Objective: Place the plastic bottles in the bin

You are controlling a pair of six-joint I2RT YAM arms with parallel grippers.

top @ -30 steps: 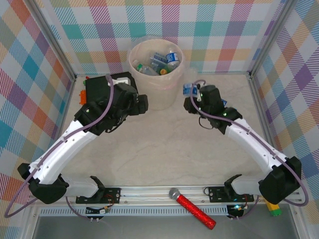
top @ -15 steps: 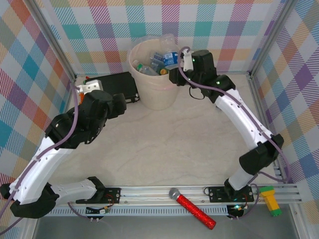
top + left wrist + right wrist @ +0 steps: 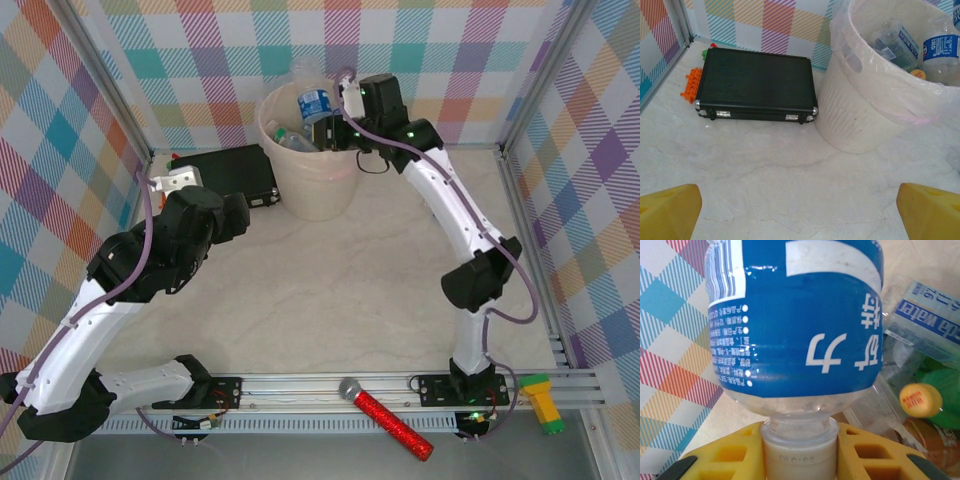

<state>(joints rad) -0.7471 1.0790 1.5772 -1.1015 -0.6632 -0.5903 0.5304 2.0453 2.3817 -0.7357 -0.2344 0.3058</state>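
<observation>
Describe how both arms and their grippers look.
Both the left arm and right arm have white link shells, black joint housings and a purple cable looped along them. The left fingers are plain yellow blocks; the right fingers are yellow with rectangular recesses.

A blue-labelled plastic bottle (image 3: pixel 313 102) is being held above the bin (image 3: pixel 318 190) at the far edge of the table (image 3: pixel 330 300), gripped by the right gripper (image 3: pixel 328 128), while the left gripper (image 3: pixel 232 213) is being held beside a black case (image 3: pixel 235 168) near the far-left corner.
</observation>
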